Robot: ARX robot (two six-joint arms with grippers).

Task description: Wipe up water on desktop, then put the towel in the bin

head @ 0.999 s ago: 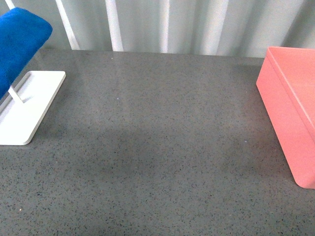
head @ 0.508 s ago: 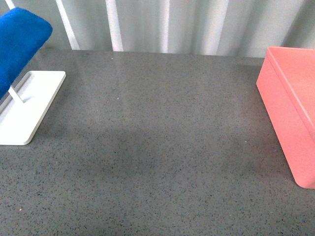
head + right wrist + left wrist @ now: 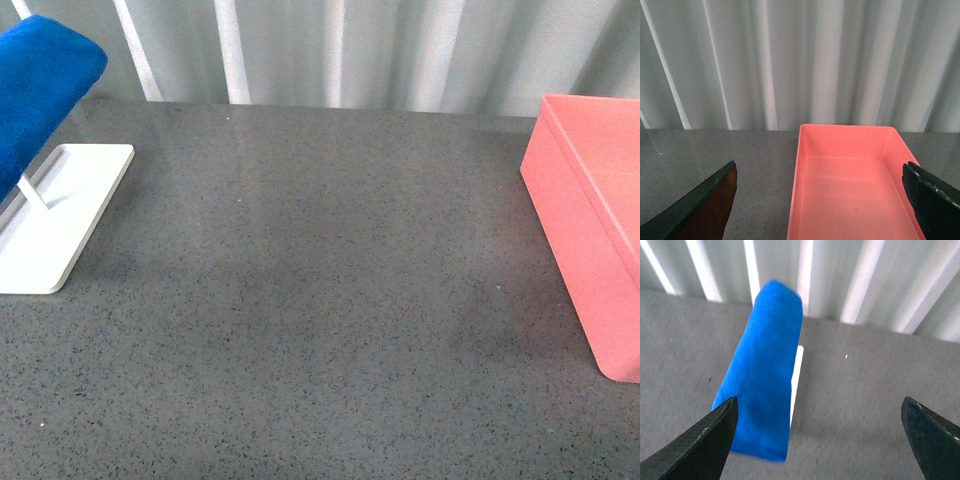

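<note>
The blue towel [image 3: 40, 95] hangs over a rack at the far left of the speckled dark-grey desktop [image 3: 320, 300]. It also shows in the left wrist view [image 3: 765, 375], draped and hiding the rack's bars. My left gripper [image 3: 820, 440] is open and empty, apart from the towel, with one fingertip [image 3: 705, 440] in line with the towel's lower edge. The pink bin [image 3: 590, 220] stands at the right edge. My right gripper [image 3: 820, 200] is open and empty, facing the empty bin [image 3: 850, 185]. Neither gripper shows in the front view. I see no water.
The rack's flat white base [image 3: 50, 215] lies on the desktop under the towel, and a strip of it shows in the left wrist view [image 3: 797, 385]. A pale ribbed wall [image 3: 330, 50] runs behind the desktop's far edge.
</note>
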